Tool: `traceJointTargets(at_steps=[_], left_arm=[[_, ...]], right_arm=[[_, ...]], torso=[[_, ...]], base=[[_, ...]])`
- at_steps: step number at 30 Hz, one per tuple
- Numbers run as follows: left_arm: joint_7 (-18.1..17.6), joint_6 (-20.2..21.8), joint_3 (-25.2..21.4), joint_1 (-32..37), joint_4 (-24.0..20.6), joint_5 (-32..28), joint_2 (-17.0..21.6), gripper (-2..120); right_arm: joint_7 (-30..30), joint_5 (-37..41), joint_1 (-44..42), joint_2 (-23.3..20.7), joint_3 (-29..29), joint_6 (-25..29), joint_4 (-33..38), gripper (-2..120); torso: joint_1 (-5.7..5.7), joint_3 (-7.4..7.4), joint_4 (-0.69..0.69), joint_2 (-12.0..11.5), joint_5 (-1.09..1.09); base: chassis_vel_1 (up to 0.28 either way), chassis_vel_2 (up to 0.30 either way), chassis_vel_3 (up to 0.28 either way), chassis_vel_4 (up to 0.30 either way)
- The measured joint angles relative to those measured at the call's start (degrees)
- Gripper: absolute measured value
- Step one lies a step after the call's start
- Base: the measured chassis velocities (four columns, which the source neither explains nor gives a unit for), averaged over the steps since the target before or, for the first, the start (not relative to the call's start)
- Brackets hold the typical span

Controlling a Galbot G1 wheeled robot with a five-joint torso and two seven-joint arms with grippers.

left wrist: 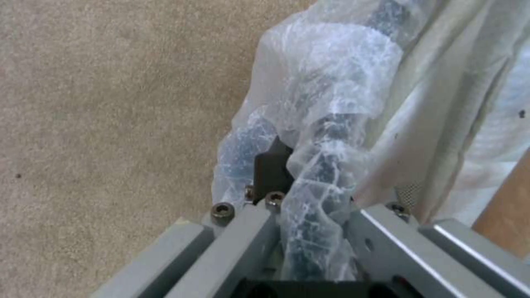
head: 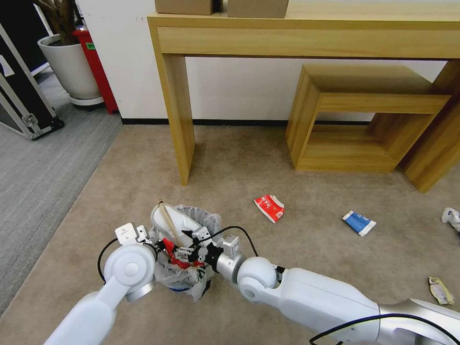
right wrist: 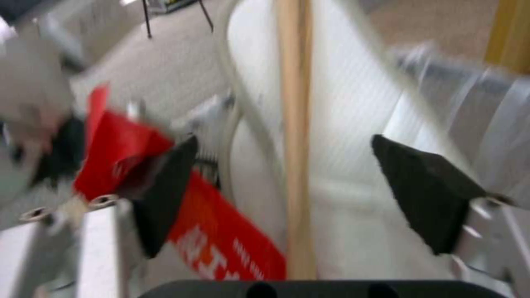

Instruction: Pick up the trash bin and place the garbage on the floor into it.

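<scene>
Beige carpet floor [head: 230, 158]; left gripper [left wrist: 309, 215] clamps trash bin [head: 184, 254] rim; right gripper [right wrist: 287, 186] spread.

This looks like an office or a mock-up room in a lab. A beige short-pile carpet [head: 230, 163] meets a grey ribbed carpet [head: 43, 163] at the left. A light wooden desk [head: 306, 33] stands against a white wall [head: 235, 91] with a dark skirting strip, 2 cardboard boxes [head: 184, 5] on its top edge and a low wooden open shelf [head: 364, 120] beneath it. At the far left stand a potted plant in a white pot [head: 69, 67], a red cabinet [head: 98, 72] and a black flight case [head: 19, 96].
</scene>
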Motion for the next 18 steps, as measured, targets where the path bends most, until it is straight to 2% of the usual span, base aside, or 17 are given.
traceJointTargets(at_steps=[5,14,18], left_arm=[[0.02,0.01,-0.52,0.53,-0.23,0.18,0.19,0],[0.16,0.03,-1.04,1.42,-1.09,0.3,0.37,0],[0.18,0.03,-1.22,1.57,-1.3,0.38,0.45,0]], right_arm=[[0.51,1.34,1.19,-1.65,2.41,-0.28,3.0,99],[2.67,3.68,2.65,-6.08,4.56,-1.01,7.83,100],[3.24,4.01,2.65,-6.41,5.64,-1.0,8.3,100]], torso=[[0.0,0.0,0.0,0.0,0.0],[0.0,0.0,0.0,0.0,0.0],[0.0,0.0,0.0,0.0,0.01]], base=[[0.0,0.0,0.0,0.0],[0.0,0.0,0.0,0.0],[0.0,0.0,0.0,0.0]])
